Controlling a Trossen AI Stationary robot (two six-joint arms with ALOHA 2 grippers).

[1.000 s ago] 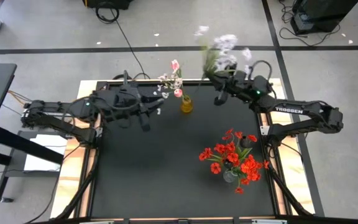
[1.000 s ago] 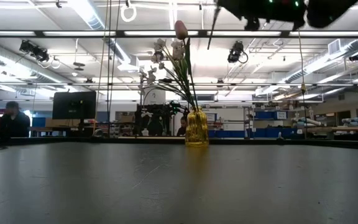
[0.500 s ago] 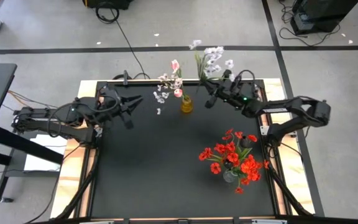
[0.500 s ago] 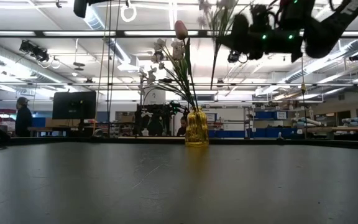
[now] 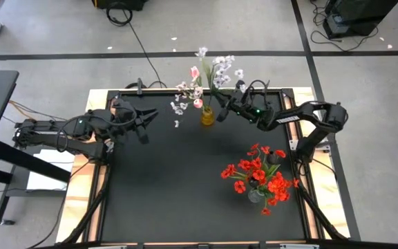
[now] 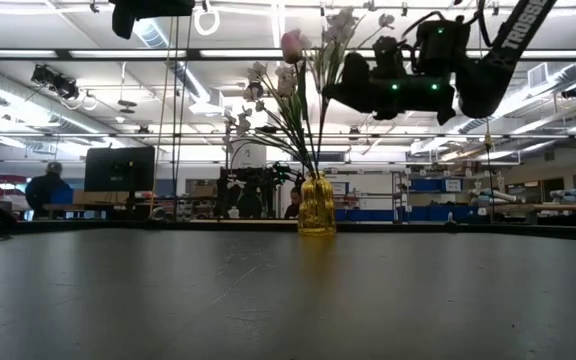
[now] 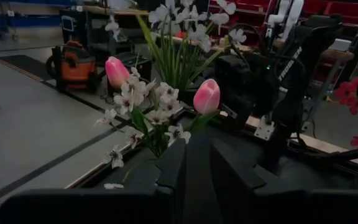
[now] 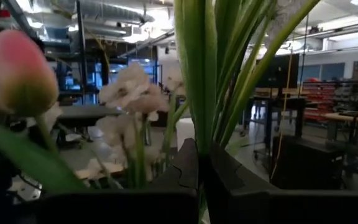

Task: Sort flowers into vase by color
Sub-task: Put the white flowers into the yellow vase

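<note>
1. Flowers are what this job is about: a yellow vase [image 5: 206,116] stands near the far edge of the black table [image 5: 171,194] and holds pink tulip buds [image 7: 207,96] together with small white blossoms [image 7: 157,102].
2. The right gripper [image 5: 224,109] is clenched on the green stems of a white spray [image 5: 220,69]. In the right wrist view the stems [image 8: 194,81] rise straight up from between the two fingers, so the hold looks firm.
3. This spray hangs just beside the yellow vase and above its mouth. The low view shows the stem [image 6: 320,130] reaching down toward the vase. I judge that it is held upright and high so that the stem end can go into the narrow neck without pushing the flowers already inside.
4. The left gripper [image 5: 146,122] waits at the left side of the table, apart from the vase. Its fingers [image 7: 173,171] are spread and hold nothing, probably to leave room for the other arm.
5. A second vase [image 5: 256,196] with red blossoms [image 5: 258,176] stands at the right side, well apart, so the red colour is kept separate.
</note>
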